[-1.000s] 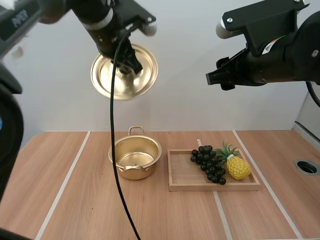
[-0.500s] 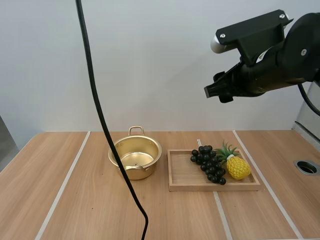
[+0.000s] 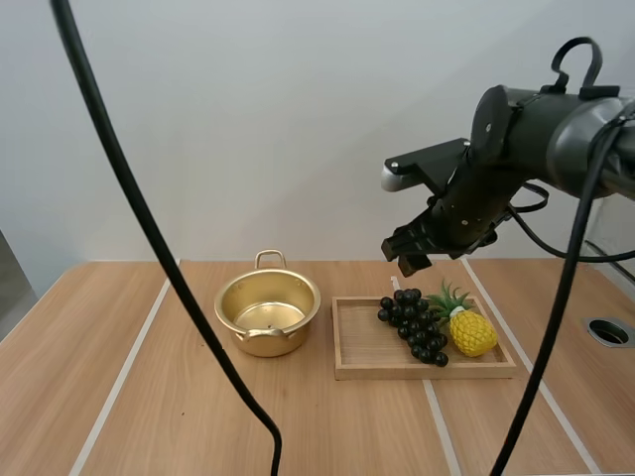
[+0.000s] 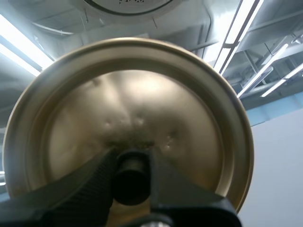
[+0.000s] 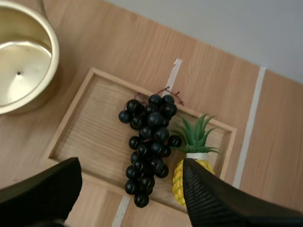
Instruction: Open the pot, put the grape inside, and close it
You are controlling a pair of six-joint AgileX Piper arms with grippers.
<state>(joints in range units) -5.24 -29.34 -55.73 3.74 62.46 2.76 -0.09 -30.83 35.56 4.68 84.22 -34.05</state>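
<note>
Left end effector clamps lid; right end effector (spread wide) above grapes

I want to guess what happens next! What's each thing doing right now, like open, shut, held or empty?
Pot: open and empty.
Lid: off the pot, held by its knob.
Grapes: lying in the tray, untouched.
Pineapple: lying beside the grapes.
Left end effector: shut on the lid.
Right end effector: open, above the grapes.

Right arm reaches in from 3 o'clock, wrist bent down; right gripper points toward 7 o'clock, fingers spread wide. Left gripper pinches the lid by its knob.
</note>
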